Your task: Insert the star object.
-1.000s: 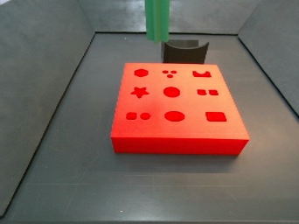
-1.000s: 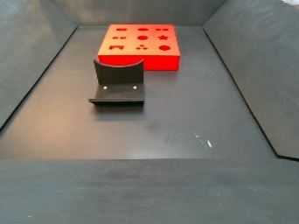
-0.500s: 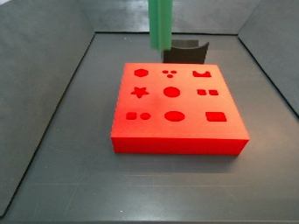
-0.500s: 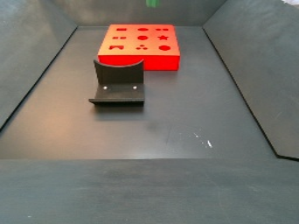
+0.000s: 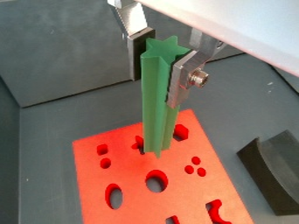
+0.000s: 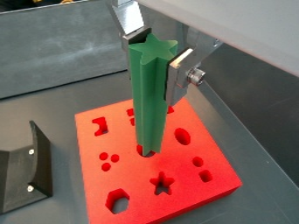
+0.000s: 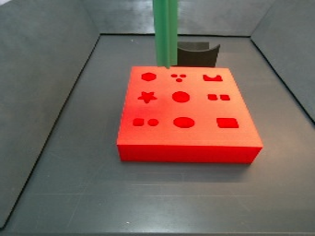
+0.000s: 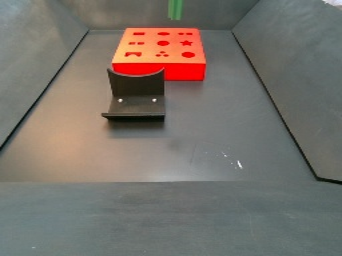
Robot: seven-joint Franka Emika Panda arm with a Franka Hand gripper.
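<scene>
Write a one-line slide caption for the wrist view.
The hand, shut on the upright star object, holds it over the red block and its cut-out holes.

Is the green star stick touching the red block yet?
Cannot tell. In a side view the star object hangs over the red block, its tip seeming just above. In both wrist views the gripper clamps it, and its lower end hides any gap.

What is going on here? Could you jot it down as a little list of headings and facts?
Held piece: the green star peg, upright
Gripper: above the block, jaws shut on the peg's top end
Red block: on the floor, top full of shaped holes
Star hole: empty
Peg position: lower end over the block's far edge in a side view, not inserted
Dark holder: on the floor beside the block
</scene>
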